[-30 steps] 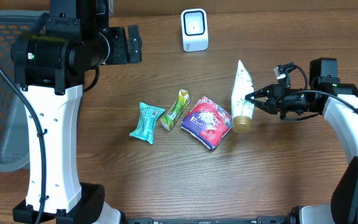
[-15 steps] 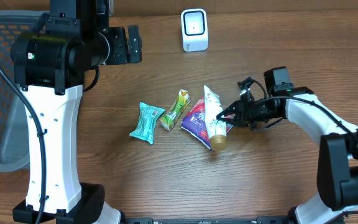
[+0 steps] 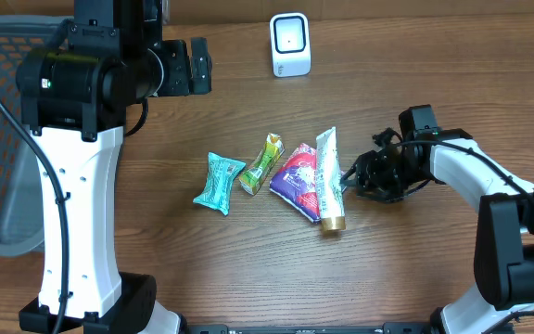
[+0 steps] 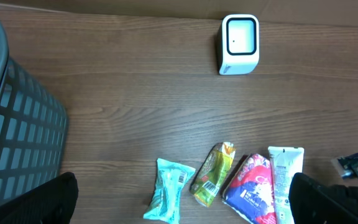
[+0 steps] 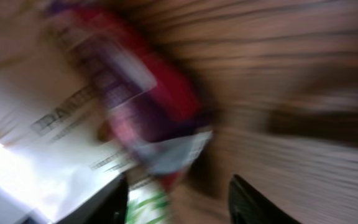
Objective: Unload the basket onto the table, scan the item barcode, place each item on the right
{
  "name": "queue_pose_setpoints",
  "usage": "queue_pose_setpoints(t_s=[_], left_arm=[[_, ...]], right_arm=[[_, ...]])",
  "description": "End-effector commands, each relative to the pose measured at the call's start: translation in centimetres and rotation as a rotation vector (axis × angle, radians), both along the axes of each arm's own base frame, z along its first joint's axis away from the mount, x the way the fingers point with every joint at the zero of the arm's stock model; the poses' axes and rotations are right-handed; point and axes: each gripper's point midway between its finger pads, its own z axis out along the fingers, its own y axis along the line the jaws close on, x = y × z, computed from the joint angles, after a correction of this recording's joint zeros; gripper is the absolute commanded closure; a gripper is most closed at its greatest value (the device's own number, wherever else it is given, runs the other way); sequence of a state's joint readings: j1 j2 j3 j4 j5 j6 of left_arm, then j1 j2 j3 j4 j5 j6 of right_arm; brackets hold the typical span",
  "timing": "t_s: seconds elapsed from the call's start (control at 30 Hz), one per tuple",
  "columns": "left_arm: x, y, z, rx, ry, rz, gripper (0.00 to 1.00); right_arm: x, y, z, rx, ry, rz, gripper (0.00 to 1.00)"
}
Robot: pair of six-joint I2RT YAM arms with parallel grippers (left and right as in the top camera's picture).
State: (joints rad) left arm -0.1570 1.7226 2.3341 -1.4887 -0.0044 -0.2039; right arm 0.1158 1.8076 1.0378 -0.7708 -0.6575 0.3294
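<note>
Row of four items across mid-table point(image 3: 415, 269), all lying flat.
- Tube point(image 3: 329, 172): white with green print, lengthwise near-to-far, gold cap point(image 3: 334, 223) at the near end and flat crimped end pointing away. Its left side overlaps the right edge of the red-and-purple pouch point(image 3: 299, 181). It is on the table, well apart from the scanner.
- Green-yellow sachet point(image 3: 263, 163): just left of the pouch, tilted, with a barcode patch showing on its near end in the left wrist view.
- Teal packet point(image 3: 219, 183): leftmost, beside the sachet.

Right gripper point(image 3: 352, 178): low over the table, just right of the tube, tips pointing at the tube's middle. The right wrist view is heavily motion-blurred. Both fingers point(image 5: 101, 202) show at the bottom edge with a clear gap between them, so the jaws are parted, partway. Nothing is visibly clamped in the gap. Contact with the tube: cannot tell, either view.

Left gripper point(image 3: 193, 67): raised, farther back on the left, over bare wood. Jaws spread wide, nothing between them.

Basket point(image 4: 17, 124): grey-blue lattice wall, at the left table edge.

Scanner point(image 3: 290, 44): small white box with a dark-rimmed window, upright at the far edge, alone.
</note>
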Motion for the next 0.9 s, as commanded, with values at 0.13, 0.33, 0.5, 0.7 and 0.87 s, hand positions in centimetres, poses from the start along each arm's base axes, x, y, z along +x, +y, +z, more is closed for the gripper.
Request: queue_pose_setpoints(t_s=[0.13, 0.33, 0.5, 0.7, 0.87], left_arm=[[0.2, -0.1, -0.4, -0.005, 0.012, 0.002, 0.00], [0.2, -0.1, -0.4, -0.005, 0.012, 0.002, 0.00], [0.2, -0.1, -0.4, -0.005, 0.012, 0.002, 0.00], [0.2, -0.1, -0.4, -0.005, 0.012, 0.002, 0.00], [0.2, -0.1, -0.4, -0.005, 0.012, 0.002, 0.00]], right_arm=[[1.2, -5.7, -1.0, -0.305, 0.008, -0.077, 0.38], [3.6, -5.6, 4.3, -0.287, -0.073, 0.015, 0.38], [4.3, -3.6, 7.6, -0.203, -0.194, 0.187, 0.30], [1.9, -1.9, 6.3, -0.129, -0.234, 0.384, 0.27], [-1.1, 0.6, 5.5, 0.029, -0.265, 0.530, 0.18]])
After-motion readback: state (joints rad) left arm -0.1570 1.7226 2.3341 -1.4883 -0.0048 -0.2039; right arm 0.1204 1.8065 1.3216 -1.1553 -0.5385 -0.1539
